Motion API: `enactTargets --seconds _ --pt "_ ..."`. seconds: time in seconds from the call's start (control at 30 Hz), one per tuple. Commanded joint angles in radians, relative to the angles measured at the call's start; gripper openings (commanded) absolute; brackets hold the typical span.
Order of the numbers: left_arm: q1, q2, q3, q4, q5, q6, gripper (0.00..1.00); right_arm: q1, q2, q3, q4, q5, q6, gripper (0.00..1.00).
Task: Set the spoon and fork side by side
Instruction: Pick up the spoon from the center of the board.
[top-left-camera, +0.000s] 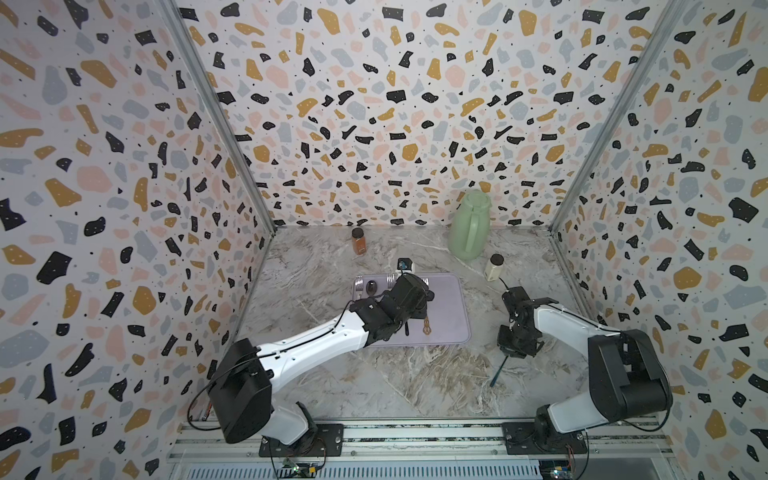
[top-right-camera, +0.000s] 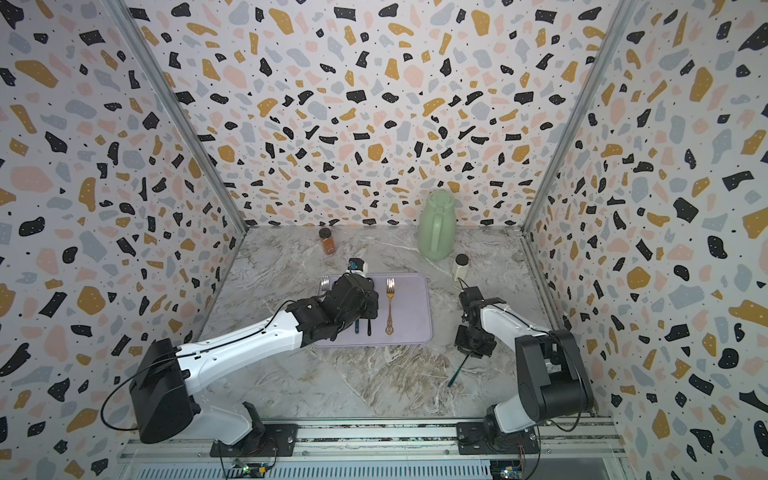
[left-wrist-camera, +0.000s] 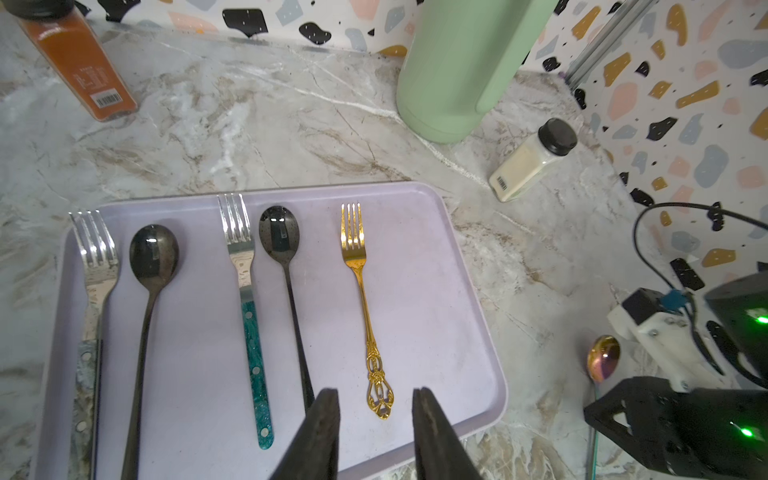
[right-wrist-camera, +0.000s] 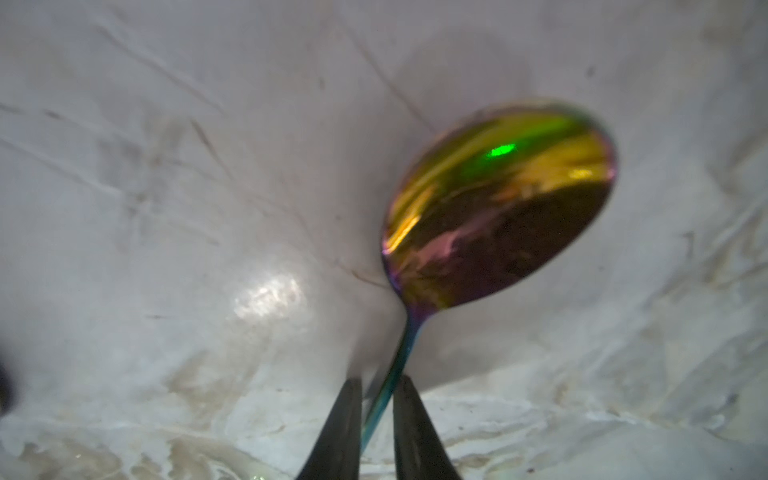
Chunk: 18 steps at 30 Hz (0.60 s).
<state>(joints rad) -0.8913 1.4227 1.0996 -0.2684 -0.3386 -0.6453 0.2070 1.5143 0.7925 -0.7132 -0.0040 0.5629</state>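
Marble surface carries a lavender tray. Left claw hangs over the tray's near edge, partly open and holding nothing. Right claw straddles the handle of the iridescent spoon with a narrow gap; cannot tell whether it grips. Spoon sits off the tray, to its right. Gold fork lies on the tray's right part, handle end just beside the left claw.

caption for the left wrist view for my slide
Left wrist view: open left gripper over a lilac tray with two fork-and-spoon pairs and a lone gold fork
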Motion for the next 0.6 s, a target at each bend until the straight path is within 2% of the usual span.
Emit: enactTargets --seconds 0.0,0.1,0.2,0.33,0.43,0.57 --pt "0.001 -0.055 -0.040 0.005 -0.019 0.035 0.33 -0.003 0.039 -0.006 0.074 -0.016 -0.076 0.18" --pt "0.001 -0.101 -0.097 0.044 -0.033 0.056 0.33 -0.003 0.027 -0.008 0.062 -0.029 -0.104 0.19" --pt "0.000 -0.133 -0.133 0.072 -0.041 0.065 0.33 -0.001 0.002 -0.018 0.034 -0.007 -0.104 0.34" --pt "0.001 -0.133 -0.130 0.072 -0.039 0.078 0.33 0.006 -0.025 -0.046 0.010 0.005 -0.062 0.35" --pt "0.001 -0.129 -0.130 0.073 -0.037 0.081 0.33 0.023 -0.030 -0.070 0.022 -0.001 -0.034 0.32" --pt "0.001 -0.129 -0.132 0.073 -0.026 0.082 0.33 0.041 -0.016 -0.078 0.017 0.007 -0.018 0.17"
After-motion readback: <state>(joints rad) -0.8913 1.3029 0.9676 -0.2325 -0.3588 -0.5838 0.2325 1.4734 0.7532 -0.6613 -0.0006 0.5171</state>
